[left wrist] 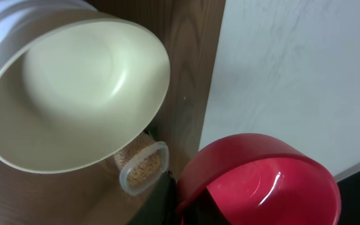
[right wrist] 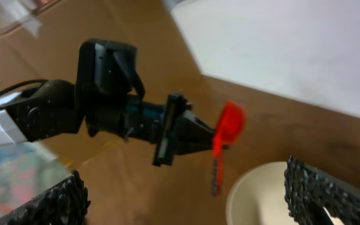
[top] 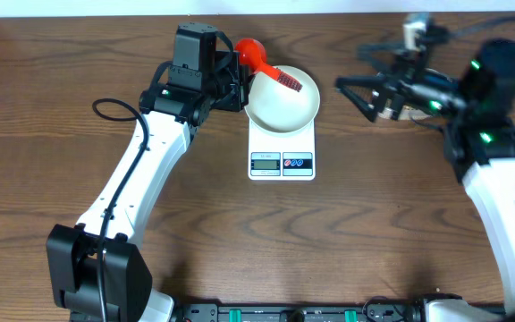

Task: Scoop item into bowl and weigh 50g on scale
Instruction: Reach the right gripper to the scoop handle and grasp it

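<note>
A: Left gripper (right wrist: pixel 208 134) first, quick.
B: Closed tight on the red scoop (top: pixel 250 52), gripping where cup meets handle. The cup sits close to the far edge, and the handle slants back over the bowl (top: pixel 282 105) rim. Can't tell if the handle touches it.
A: Bowl location?
B: On the scale (top: pixel 281 163), near the middle of the far edge, with the display facing the near edge. The bowl overhangs the scale's far end.
A: Right gripper (top: pixel 356 97)?
B: Spread wide, holding nothing, toward the far right corner. It points at the bowl with a gap of wood between them.
A: Beans (left wrist: pixel 145 165)?
B: In the clear tub (left wrist: pixel 125 181). The left wrist view shows it past the bowl's rim. Overhead, the right arm mostly hides it.
A: Room to move?
B: Tight at the far edge, where scoop, bowl and both grippers crowd in. The table (top: pixel 240 241) shows broad bare wood from the scale to the near edge, with the left arm crossing toward the near left corner and the right arm toward the near right.
</note>
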